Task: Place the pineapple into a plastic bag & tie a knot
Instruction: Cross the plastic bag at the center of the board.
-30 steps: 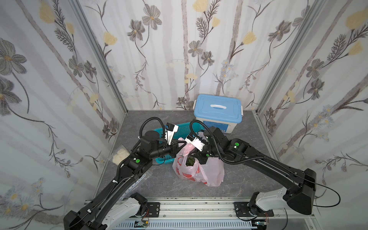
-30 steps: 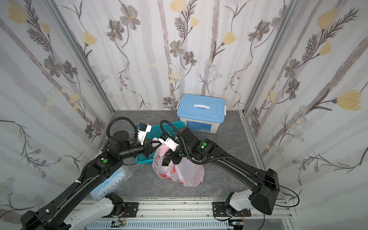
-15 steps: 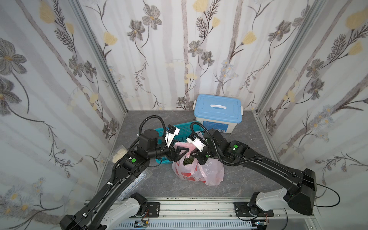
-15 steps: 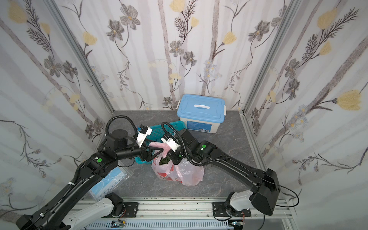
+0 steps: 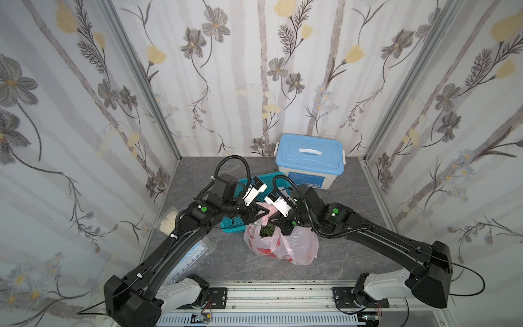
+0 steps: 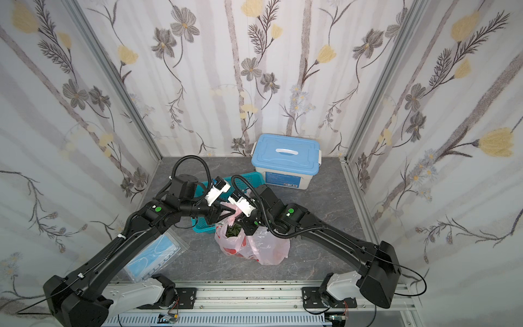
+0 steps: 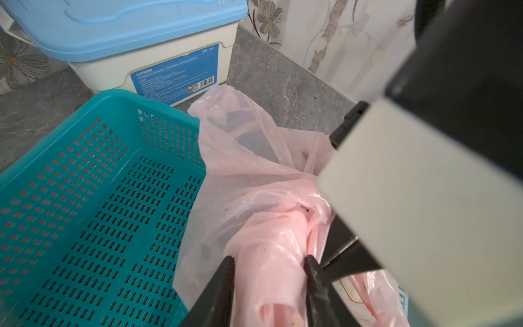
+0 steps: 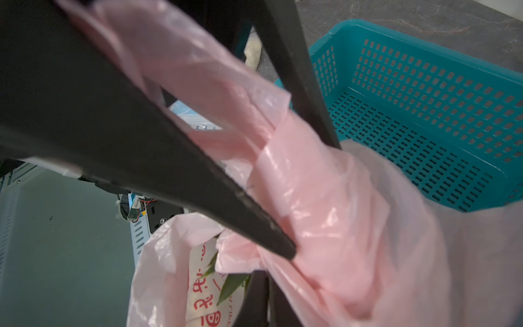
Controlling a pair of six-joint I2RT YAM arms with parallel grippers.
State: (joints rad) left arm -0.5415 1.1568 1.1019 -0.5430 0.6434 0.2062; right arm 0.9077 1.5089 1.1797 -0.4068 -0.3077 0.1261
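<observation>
The pink plastic bag [image 5: 285,243] [image 6: 263,246] stands on the grey floor in front of the basket, mouth up. Green pineapple leaves [image 5: 267,230] [image 8: 229,286] show inside it. Its handles are bunched and wrapped over each other between the two grippers; whether they form a knot I cannot tell. My left gripper [image 5: 263,211] [image 7: 268,259] comes in from the left, and its jaws are closing on a rolled pink handle. My right gripper [image 5: 280,225] [image 8: 261,273] sits just right of the bag's mouth, jaws together on thin pink film.
A teal perforated basket [image 5: 230,226] [image 7: 99,198] lies right behind the bag. A blue-lidded white box [image 5: 310,158] stands at the back. A clear pouch of white lumps [image 5: 167,222] and a packet of blue masks [image 6: 154,256] lie at the left. Walls enclose three sides.
The left gripper opened wide, came down a little and is closing round the pink handle. The bag sits on the floor much as before. The right gripper stayed shut in about the same place.
</observation>
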